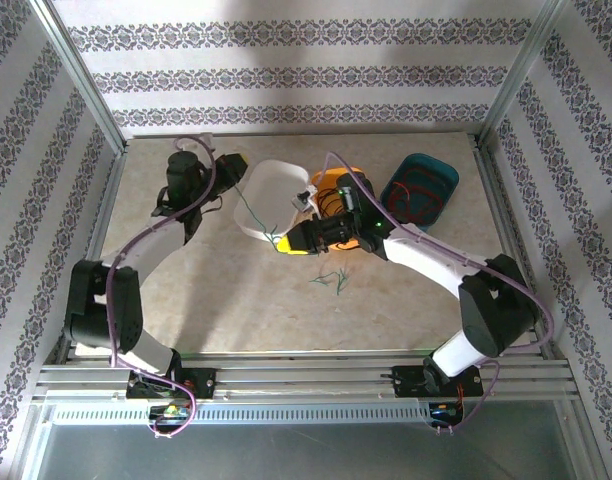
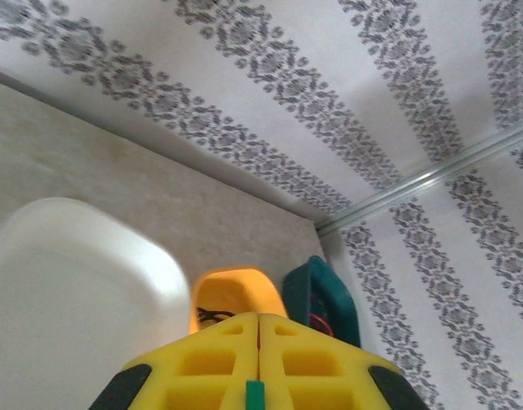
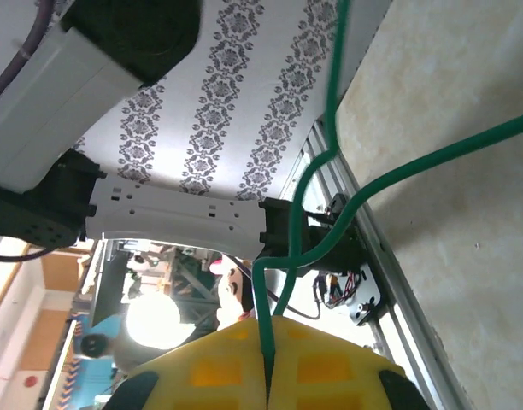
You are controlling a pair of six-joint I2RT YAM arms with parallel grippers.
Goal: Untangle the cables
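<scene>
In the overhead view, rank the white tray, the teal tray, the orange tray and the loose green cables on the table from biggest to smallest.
1. white tray
2. teal tray
3. orange tray, unsure: the right arm covers much of it
4. loose green cables

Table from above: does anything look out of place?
Yes. A small tangle of green cables lies loose on the bare table, outside the white tray and the teal tray.

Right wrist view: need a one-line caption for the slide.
Right gripper shut on a green cable that loops up above the table.
</scene>
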